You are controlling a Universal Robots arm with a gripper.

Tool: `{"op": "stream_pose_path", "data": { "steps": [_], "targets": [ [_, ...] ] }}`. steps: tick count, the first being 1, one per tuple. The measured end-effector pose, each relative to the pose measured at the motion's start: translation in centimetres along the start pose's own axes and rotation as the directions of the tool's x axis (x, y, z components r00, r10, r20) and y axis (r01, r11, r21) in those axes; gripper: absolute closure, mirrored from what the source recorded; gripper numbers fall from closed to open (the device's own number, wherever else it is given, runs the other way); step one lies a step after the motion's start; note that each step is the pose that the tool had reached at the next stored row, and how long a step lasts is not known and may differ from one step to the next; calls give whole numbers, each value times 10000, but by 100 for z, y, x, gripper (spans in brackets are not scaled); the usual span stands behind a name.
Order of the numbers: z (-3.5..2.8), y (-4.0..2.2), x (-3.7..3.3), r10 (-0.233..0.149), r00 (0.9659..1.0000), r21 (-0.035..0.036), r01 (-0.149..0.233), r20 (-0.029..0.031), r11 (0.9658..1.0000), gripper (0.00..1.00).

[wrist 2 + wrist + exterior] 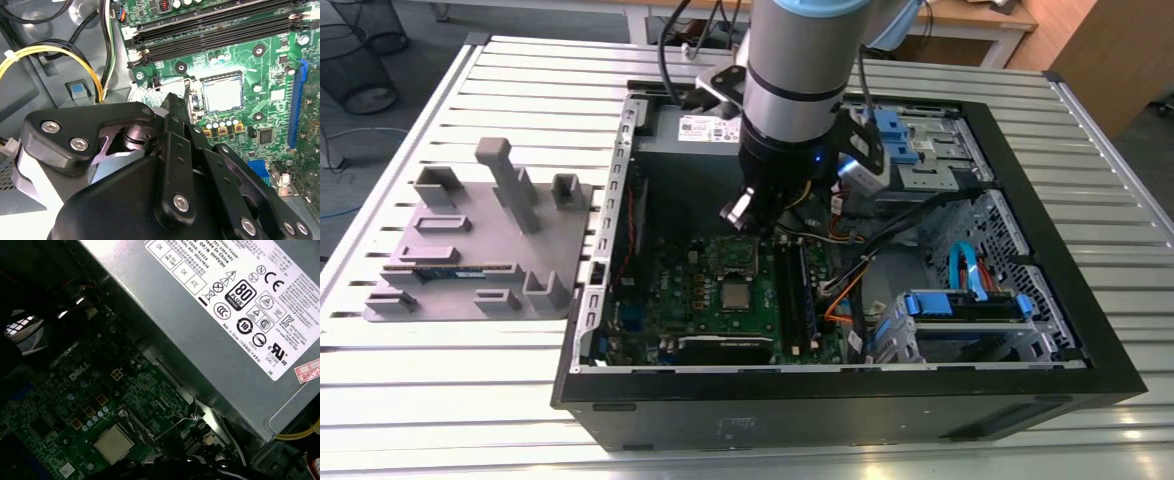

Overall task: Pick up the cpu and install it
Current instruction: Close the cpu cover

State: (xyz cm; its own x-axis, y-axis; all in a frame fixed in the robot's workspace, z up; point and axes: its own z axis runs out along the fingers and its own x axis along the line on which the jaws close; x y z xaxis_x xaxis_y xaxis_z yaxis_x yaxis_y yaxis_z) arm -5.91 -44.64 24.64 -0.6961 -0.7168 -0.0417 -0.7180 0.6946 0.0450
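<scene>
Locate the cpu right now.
The small square silver-topped cpu sits in the socket on the green motherboard inside the open black computer case, beside the black memory slots; the gripper hangs above it.

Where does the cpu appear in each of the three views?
Exterior view: cpu, a silver square mid-board inside the case.
Second wrist view: cpu, near the black memory slots.
First wrist view: cpu, on the board bordering the grey power supply.
Shared landmark: the green motherboard.
</scene>
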Motion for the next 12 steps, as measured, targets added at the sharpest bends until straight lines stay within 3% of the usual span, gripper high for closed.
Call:
{"op": "stream_pose_path", "data": {
  "steps": [12],
  "targets": [
    [-1, -19, 26, -72, 9996, 252, 79, -268, 9997, 89]
  ]
}}
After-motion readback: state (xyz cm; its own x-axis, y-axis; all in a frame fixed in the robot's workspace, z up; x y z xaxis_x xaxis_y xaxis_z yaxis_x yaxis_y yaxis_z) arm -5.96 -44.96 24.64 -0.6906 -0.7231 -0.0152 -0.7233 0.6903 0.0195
